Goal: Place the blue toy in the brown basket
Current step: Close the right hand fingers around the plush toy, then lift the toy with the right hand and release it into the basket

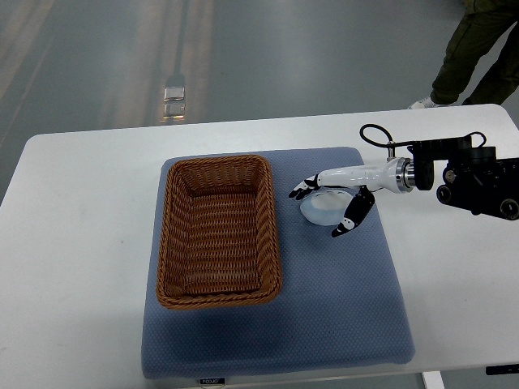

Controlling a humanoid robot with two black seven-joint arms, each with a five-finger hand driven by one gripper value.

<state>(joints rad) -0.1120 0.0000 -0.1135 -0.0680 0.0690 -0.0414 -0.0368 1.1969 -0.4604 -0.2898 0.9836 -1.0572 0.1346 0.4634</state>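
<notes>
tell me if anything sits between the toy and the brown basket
Nothing visible does. The pale blue toy lies on the blue mat just right of the brown basket, under the right hand. Only bare mat separates them. The basket's right wall has to be cleared, and the basket looks empty.

Worktop (81,243): white, rounded corners.
One blue-grey padded mat (324,324) lies flat at its centre, reaching almost to the near edge; the white surface shows bare to the left, right and far side of the mat.
</notes>
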